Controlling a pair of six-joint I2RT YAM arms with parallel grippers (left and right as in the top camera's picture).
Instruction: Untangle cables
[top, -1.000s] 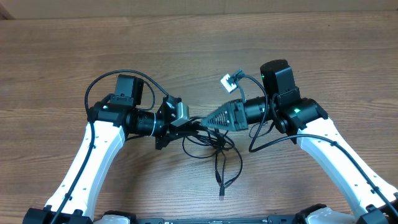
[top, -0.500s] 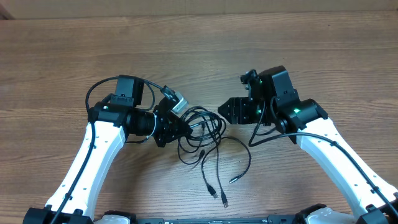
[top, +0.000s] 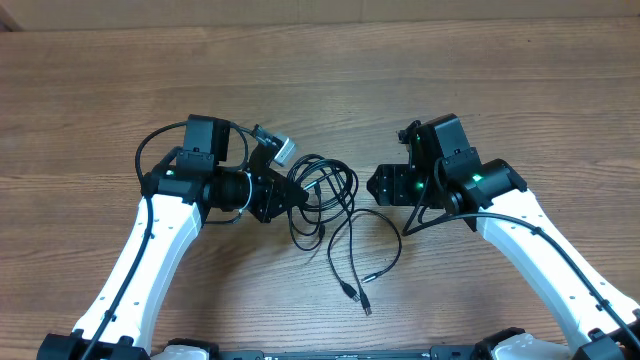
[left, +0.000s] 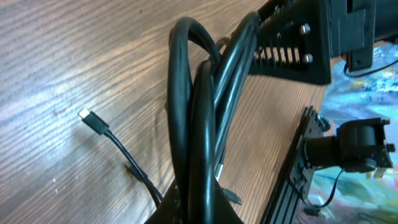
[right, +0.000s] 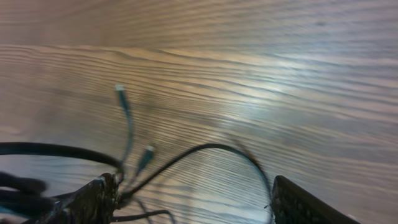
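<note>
The cables (top: 325, 186) are thin black cords coiled together at the table's middle. My left gripper (top: 290, 196) is shut on the coil's left side. In the left wrist view the cables (left: 194, 106) rise as a loop from my left gripper (left: 199, 210). Loose strands trail toward the front, ending in small plugs (top: 357, 297). One strand (top: 396, 245) curves below my right gripper (top: 381, 186), which stands open just right of the coil. In the blurred right wrist view, nothing is gripped by my right gripper (right: 196, 202); a strand (right: 211, 148) arcs on the table beyond its fingers (right: 93, 200).
The wooden table (top: 320, 70) stretches bare behind both arms. A single plug (left: 87, 117) lies on the wood left of the coil in the left wrist view. A dark frame rail (left: 297, 177) runs along the table's edge.
My right gripper has let go of the cables, opened and drawn back to the right. My left gripper turned with the coil. The loose strands have spread out toward the front.
</note>
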